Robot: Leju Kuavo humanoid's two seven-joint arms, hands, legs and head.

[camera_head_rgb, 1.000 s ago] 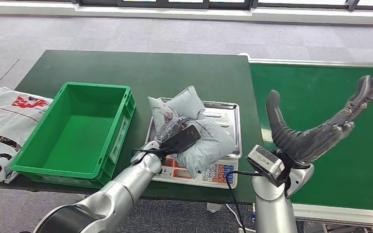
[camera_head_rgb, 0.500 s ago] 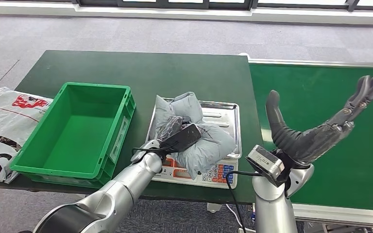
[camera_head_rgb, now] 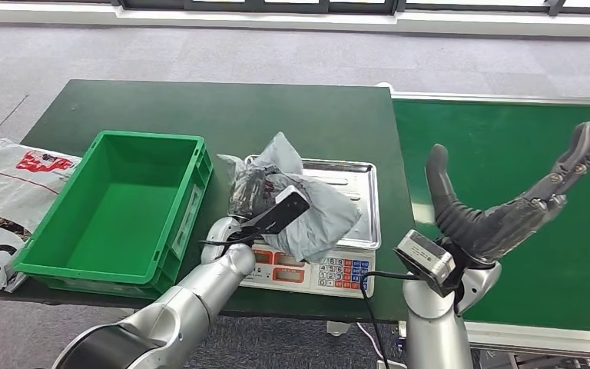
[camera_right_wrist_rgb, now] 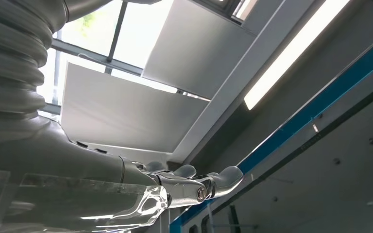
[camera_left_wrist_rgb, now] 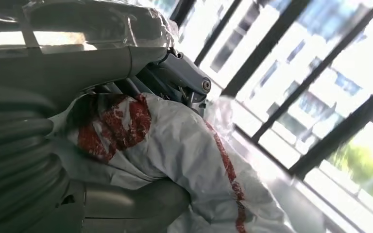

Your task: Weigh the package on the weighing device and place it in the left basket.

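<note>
Head view: the left hand (camera_head_rgb: 265,201) gripped the grey plastic package (camera_head_rgb: 307,207), which sat crumpled over the steel pan of the weighing scale (camera_head_rgb: 346,265), its left edge lifted toward the empty green basket (camera_head_rgb: 115,207) on the dark green table (camera_head_rgb: 223,108). The right hand (camera_head_rgb: 507,207) was raised over the green conveyor belt (camera_head_rgb: 507,146), fingers spread wide, holding nothing.

Right hand (camera_right_wrist_rgb: 126,179) enters from frame left, fingers (camera_right_wrist_rgb: 218,178) stretched out, holding nothing. Ceiling light strip (camera_right_wrist_rgb: 291,53) upper right. Blue beam (camera_right_wrist_rgb: 320,104) runs diagonally below it.
</note>
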